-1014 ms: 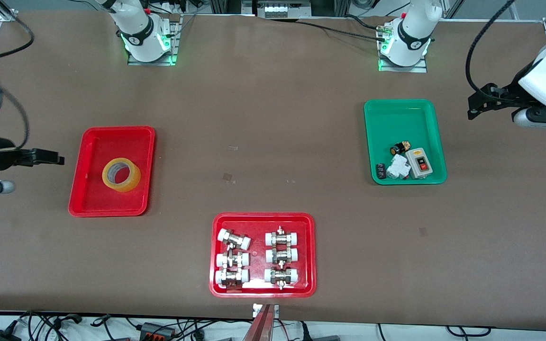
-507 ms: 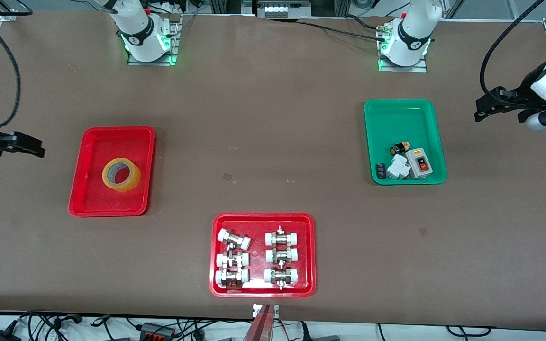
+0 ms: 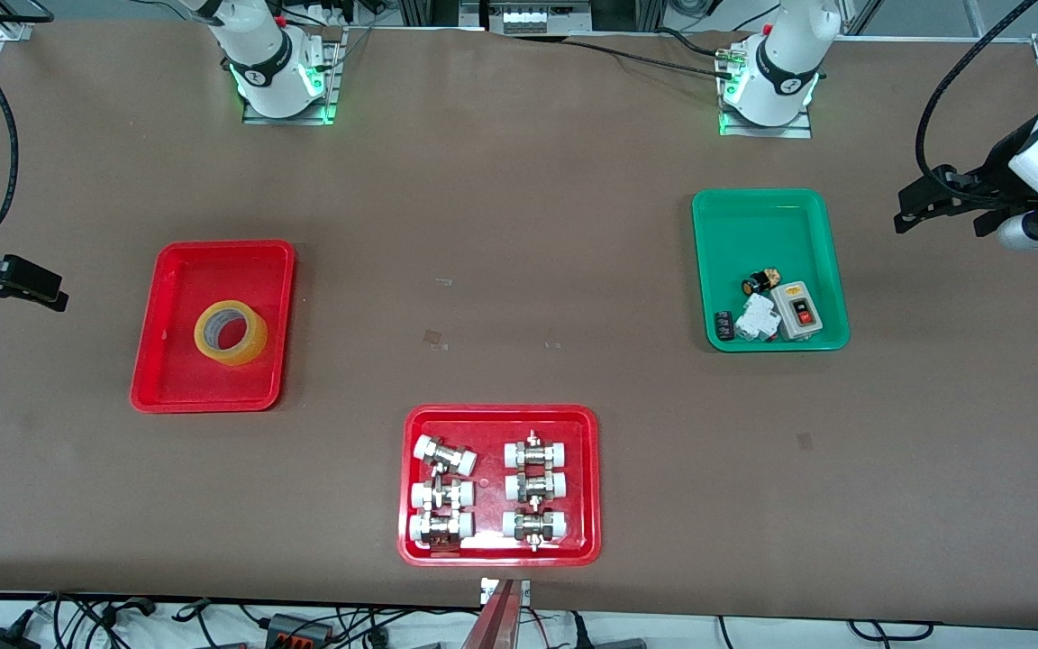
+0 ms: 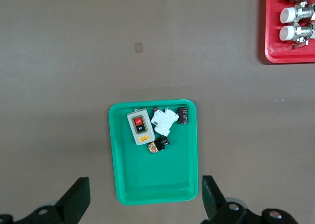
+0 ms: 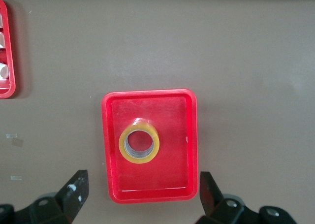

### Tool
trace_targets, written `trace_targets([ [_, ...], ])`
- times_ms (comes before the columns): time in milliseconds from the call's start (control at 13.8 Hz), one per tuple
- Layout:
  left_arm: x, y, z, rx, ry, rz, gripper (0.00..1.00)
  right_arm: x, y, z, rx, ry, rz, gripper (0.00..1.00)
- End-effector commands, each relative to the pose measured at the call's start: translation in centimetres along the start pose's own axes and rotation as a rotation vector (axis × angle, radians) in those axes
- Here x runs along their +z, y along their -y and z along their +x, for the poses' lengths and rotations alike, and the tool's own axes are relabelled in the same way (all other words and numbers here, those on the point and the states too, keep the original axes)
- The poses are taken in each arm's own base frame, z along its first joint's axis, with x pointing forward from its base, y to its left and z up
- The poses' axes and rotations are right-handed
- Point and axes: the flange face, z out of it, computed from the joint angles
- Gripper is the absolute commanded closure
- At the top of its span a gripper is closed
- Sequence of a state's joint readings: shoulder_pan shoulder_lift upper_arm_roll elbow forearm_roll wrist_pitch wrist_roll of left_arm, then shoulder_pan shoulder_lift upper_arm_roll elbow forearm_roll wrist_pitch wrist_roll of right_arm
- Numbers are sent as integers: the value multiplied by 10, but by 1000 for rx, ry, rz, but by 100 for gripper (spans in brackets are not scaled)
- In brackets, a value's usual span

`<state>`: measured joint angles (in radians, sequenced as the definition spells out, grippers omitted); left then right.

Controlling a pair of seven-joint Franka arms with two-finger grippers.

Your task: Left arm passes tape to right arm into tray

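Note:
The tape (image 3: 250,343), a yellow roll with a pale core, lies flat in the plain red tray (image 3: 213,270) toward the right arm's end of the table. The right wrist view looks straight down on the tape (image 5: 123,146) in the tray (image 5: 172,135). My right gripper (image 3: 50,290) hangs open over the table's end beside that tray, empty, its fingers spread wide in its wrist view (image 5: 141,190). My left gripper (image 3: 911,209) is open and empty too, high over the table past the green tray (image 3: 758,225), also seen spread wide (image 4: 143,197).
The green tray (image 4: 152,179) holds a grey switch box (image 3: 798,311) and small electrical parts. A second red tray (image 3: 492,416) with several white-and-metal fittings sits near the front camera's edge, mid-table. Both arm bases stand along the edge farthest from that camera.
My right gripper has drawn back from the red tray toward the table's end. My left gripper has stayed about where it was. The tape has not moved.

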<state>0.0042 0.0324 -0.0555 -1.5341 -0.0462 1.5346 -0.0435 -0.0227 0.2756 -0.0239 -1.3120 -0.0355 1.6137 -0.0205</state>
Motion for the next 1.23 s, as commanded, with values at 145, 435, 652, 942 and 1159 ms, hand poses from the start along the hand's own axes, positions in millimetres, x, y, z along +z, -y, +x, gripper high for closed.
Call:
trace_targets([
  [145,-3,4,2,-5,-23,-3,0,4,-6,-32,24,-26,13,0],
  [435,-2,6,2,-9,-14,-2,0,16,-7,-67,26,-50,16,0],
  [652,-2,7,1,-11,-12,-2,0,11,-5,-72,19,-37,17,0],
  [942,-2,7,1,-11,-12,-2,0,5,-2,-76,0,-6,17,0],
  [1159,-2,8,1,-12,-11,-2,0,1,-3,-79,6,-8,19,0],
])
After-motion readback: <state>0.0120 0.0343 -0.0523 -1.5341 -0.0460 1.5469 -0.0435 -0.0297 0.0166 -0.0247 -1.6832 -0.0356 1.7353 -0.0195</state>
